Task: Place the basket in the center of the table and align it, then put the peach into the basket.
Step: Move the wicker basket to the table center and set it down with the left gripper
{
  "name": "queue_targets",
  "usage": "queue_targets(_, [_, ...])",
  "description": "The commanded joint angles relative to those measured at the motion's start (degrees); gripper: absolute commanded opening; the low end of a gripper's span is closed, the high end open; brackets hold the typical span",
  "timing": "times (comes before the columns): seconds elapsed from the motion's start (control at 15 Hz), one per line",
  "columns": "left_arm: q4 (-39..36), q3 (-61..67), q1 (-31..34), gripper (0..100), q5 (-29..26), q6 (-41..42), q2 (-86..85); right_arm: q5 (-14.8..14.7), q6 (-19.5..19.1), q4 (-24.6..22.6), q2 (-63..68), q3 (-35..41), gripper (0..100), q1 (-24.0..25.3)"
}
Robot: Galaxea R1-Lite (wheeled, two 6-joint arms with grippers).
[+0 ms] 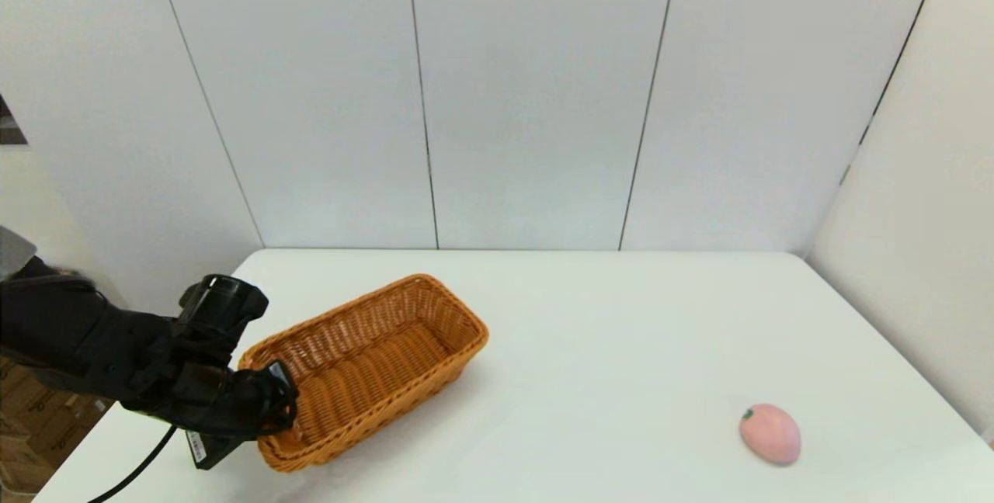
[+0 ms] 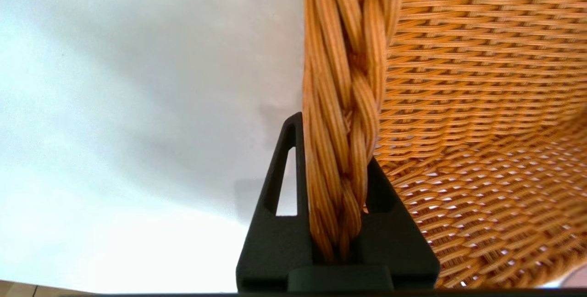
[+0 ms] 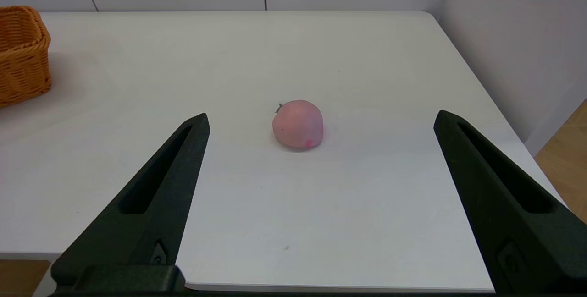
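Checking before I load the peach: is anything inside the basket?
The basket shows only bare weave inside. The left pincer grips its braided rim and hides the near inner corner in the head view. The peach lies on the table.

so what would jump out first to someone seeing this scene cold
The orange-brown basket on the table's left side, sitting at an angle, draws the eye first, with the black left hand shut on the braided rim at its near end. Next comes the small pink peach, alone near the front right. The right hand is open, short of the peach and off the table's near edge.
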Motion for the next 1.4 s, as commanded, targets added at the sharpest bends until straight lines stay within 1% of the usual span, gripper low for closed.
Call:
queue_targets(0.07, [0.1, 1.23, -0.7, 0, -0.27, 0.08, -6.03, 0.0, -0.01, 0.04, -0.01, -0.01, 100, 0.07])
queue_targets(0.2, [-0.08, 1.05, -2.9, 0, -0.8, 0.6, -11.56, 0.0, -0.01, 0.04, -0.01, -0.01, 100, -0.02])
queue_targets(0.33, [-1.22, -0.35, -7.03, 0, -2.73, 3.15, -15.61, 0.0, -0.01, 0.04, -0.01, -0.01, 100, 0.07])
queue_targets(0.47, [-1.31, -2.64, -10.72, 0, -3.87, 3.94, -15.08, -0.09, -0.01, 0.04, -0.01, -0.01, 100, 0.07])
queue_targets(0.8, [-1.92, -10.11, -17.31, 0, -3.87, 4.12, -1.9, 0.0, -0.01, 0.04, -0.01, -0.01, 100, 0.07])
queue_targets(1.0, [-6.14, -10.81, -20.04, 0, -4.05, 6.23, 5.66, 0.0, -0.01, 0.04, -0.01, -0.01, 100, 0.07])
queue_targets(1.2, [-9.75, -11.51, -23.2, 0, -4.05, 6.49, 9.44, 0.0, -0.01, 0.04, -0.01, -0.01, 100, 0.07])
queue_targets(1.4, [-10.54, -11.95, -25.75, 0, -4.14, 8.25, 11.29, 0.0, -0.01, 0.04, -0.01, -0.01, 100, 0.07])
